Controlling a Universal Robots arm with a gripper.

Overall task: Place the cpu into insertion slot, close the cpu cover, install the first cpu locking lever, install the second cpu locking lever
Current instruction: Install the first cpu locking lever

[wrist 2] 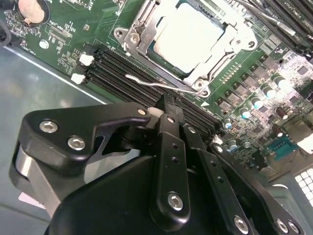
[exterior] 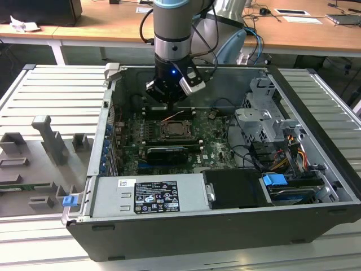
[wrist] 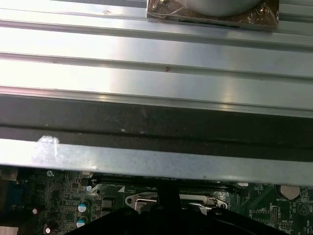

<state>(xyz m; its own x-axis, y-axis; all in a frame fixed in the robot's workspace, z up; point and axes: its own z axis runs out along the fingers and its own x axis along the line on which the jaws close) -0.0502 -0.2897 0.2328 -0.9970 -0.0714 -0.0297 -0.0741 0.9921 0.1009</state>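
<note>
The open computer case [exterior: 225, 214] lies on the ribbed metal counter [exterior: 51, 96], its green motherboard [exterior: 211, 141] facing up. The arm reaches down into the case from above, and the end effector [exterior: 169, 99] hangs just over the board beside the insertion slot [exterior: 175, 131]. In the second wrist view the end effector [wrist 2: 168, 108] has its fingers clenched together with nothing between them, their tips over the black memory slots [wrist 2: 127, 78]. The cpu [wrist 2: 188, 36] sits in the slot, with the cpu cover [wrist 2: 139, 32] closed around it. A thin metal locking lever [wrist 2: 161, 84] lies just beside the cover, near the fingertips.
</note>
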